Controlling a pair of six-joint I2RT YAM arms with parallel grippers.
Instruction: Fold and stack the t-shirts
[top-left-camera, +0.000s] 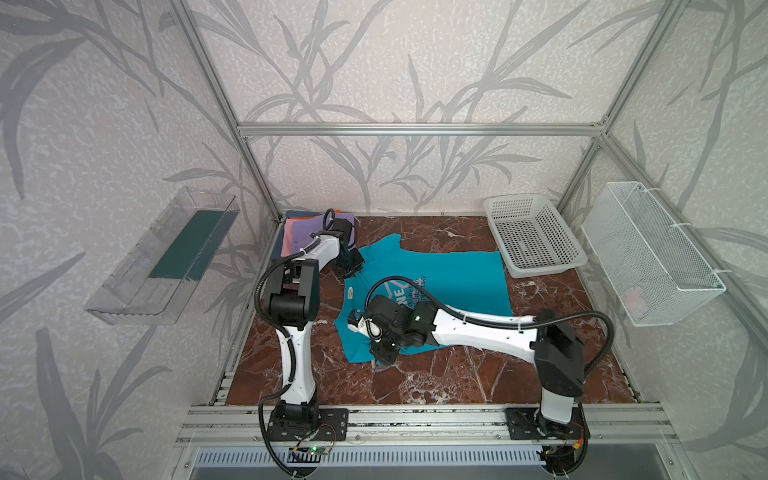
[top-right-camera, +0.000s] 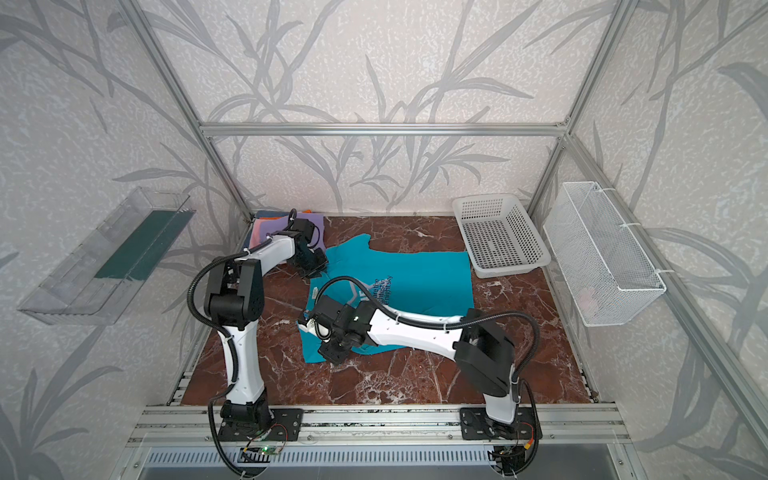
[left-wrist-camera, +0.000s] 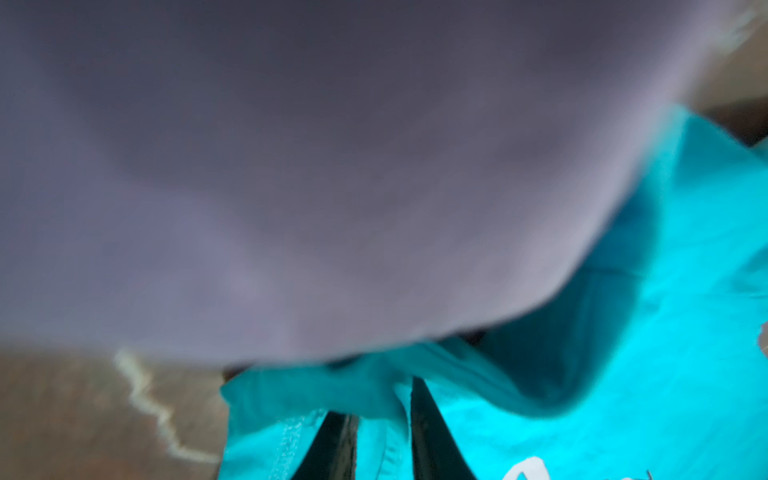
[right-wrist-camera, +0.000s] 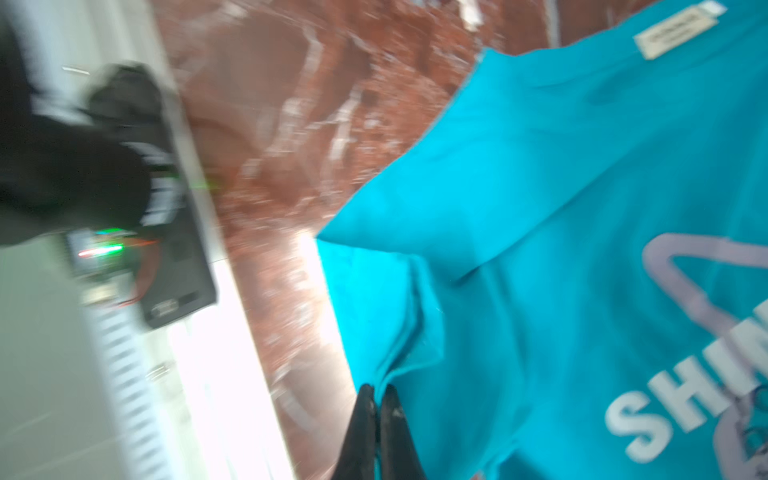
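The teal t-shirt (top-left-camera: 449, 274) lies spread on the middle of the red-brown marble worktop (top-left-camera: 457, 382), print side up, with its collar to the left and its hem to the right. The far corner of the hem reaches just beside the white basket (top-left-camera: 536, 241) in the far right corner. The left end effector (top-left-camera: 351, 266) is at the far sleeve, close to the stack of folded t-shirts (top-left-camera: 307, 232) in the far left corner. In the left wrist view its fingers (left-wrist-camera: 428, 440) stand a little apart with teal cloth pinched between them, and blurred lilac cloth fills most of that picture. The right end effector (right-wrist-camera: 376, 428) is at the near left edge of the teal t-shirt, its fingers pressed together on the cloth edge, which puckers there. A wide strip of bare worktop lies between the near edge of the teal t-shirt and the front rail, and more bare worktop lies to its right.
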